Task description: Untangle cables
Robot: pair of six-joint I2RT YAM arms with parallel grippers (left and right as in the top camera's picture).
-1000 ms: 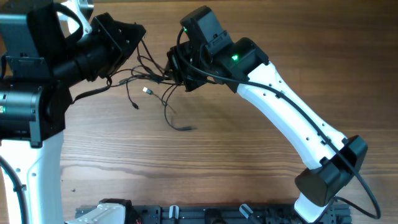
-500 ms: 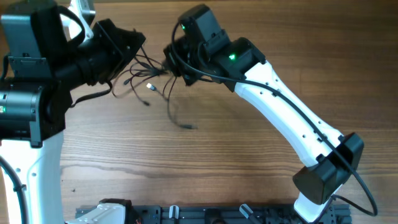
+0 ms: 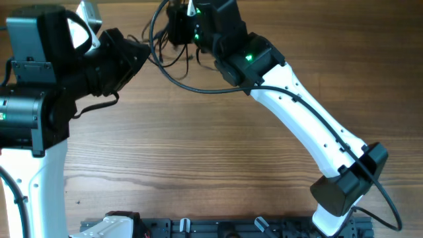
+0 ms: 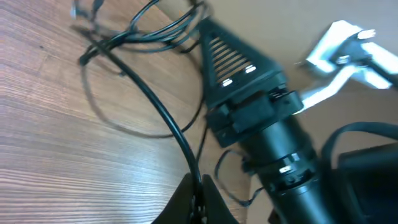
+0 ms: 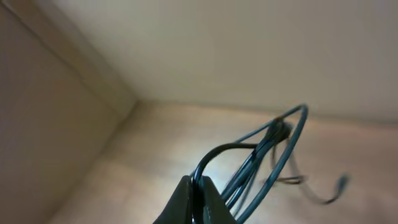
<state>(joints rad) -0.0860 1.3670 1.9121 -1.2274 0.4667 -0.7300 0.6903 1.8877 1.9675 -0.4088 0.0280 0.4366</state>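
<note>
Evidently left hand (image 4: pixel 196 194) and right hand (image 5: pixel 198 190) each pinch the cables (image 5: pixel 277 130) tight, apparently one shared tangle

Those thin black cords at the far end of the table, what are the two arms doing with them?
Two robot arms are trying to untangle a bunch of thin cables. The left gripper is shut on one strand and the right gripper is shut on another. The tangle is strung between them over the far side of the wooden table, not yet separated.
</note>
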